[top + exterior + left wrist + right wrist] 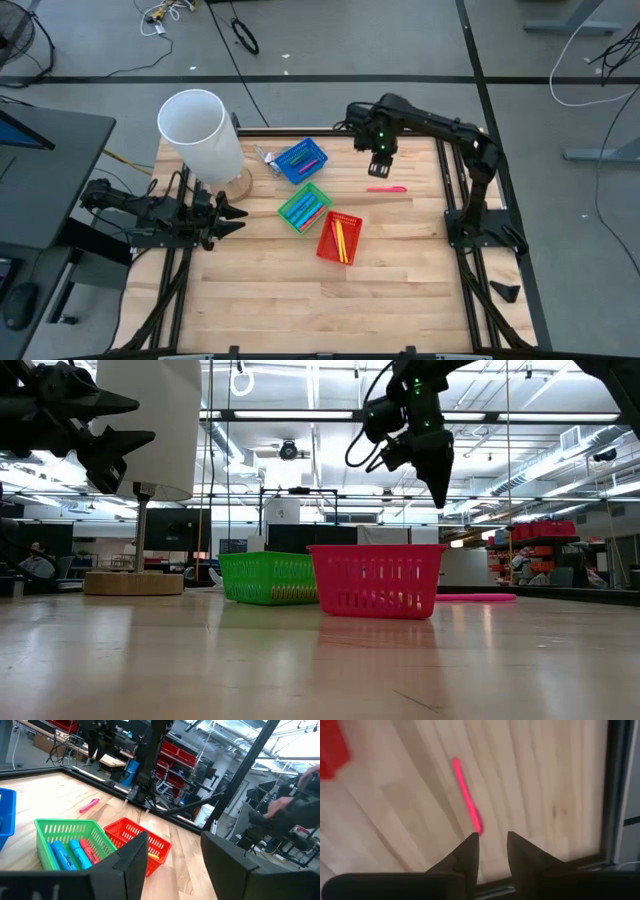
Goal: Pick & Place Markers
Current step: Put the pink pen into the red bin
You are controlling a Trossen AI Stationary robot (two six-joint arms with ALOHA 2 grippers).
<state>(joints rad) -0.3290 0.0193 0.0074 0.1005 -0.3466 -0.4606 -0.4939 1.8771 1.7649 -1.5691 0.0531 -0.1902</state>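
Right end effector [492, 840] empty, narrowly parted above pink marker [466, 796], red basket [332, 750] cut off.

right tool [492, 845]: fingers parted, empty | pink marker [466, 796]: flat on wooden table [545, 780], beyond fingertips

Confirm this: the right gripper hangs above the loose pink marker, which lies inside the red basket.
Wrong on one point. The right gripper does hang above the pink marker, but the high view shows the marker lying on the bare table, apart from the red basket.
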